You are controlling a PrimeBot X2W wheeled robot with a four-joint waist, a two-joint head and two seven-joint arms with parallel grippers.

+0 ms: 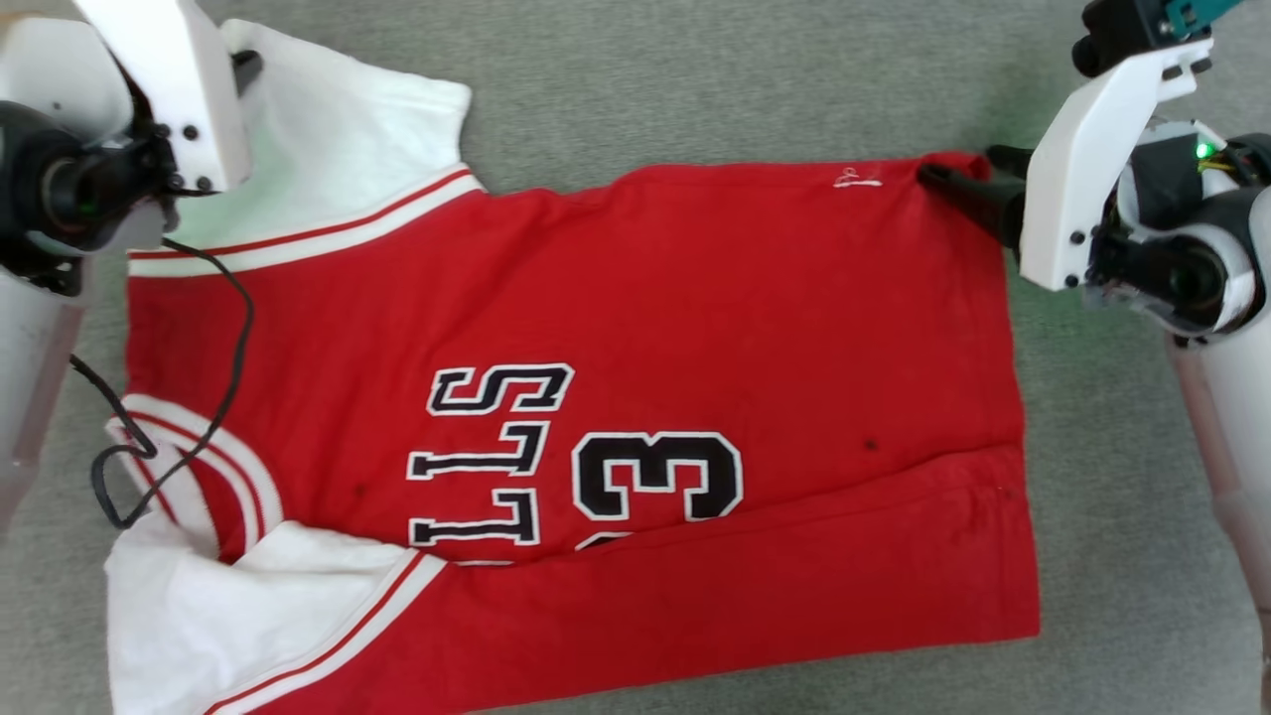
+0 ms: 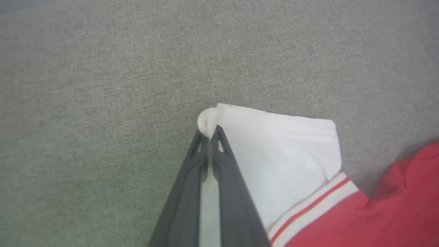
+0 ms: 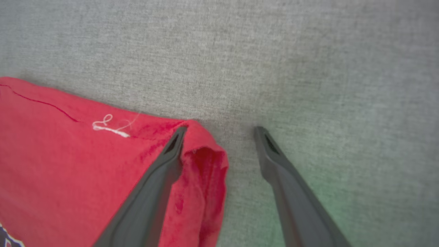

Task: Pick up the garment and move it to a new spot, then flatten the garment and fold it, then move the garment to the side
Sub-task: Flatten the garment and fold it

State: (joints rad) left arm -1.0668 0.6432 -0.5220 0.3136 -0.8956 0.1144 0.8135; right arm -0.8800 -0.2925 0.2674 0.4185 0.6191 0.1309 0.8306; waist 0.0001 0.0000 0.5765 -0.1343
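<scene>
The garment (image 1: 616, 318), red with white sleeves and black lettering, lies spread on the grey surface, its near edge folded over. At the far left, my left gripper (image 2: 209, 133) is shut on the corner of the white sleeve (image 2: 274, 154), and a bit of white cloth bulges past the tips. At the far right, my right gripper (image 3: 220, 129) is open at the garment's red hem corner (image 3: 202, 161). One of its fingers (image 3: 161, 171) lies on the red cloth and the other rests on the bare surface, so the corner sits between them. In the head view the right gripper (image 1: 968, 171) touches that corner.
A black cable (image 1: 233, 338) from my left arm hangs over the garment's left part near the collar. Grey woven surface (image 1: 695, 79) surrounds the garment, with room beyond its far edge and to the right.
</scene>
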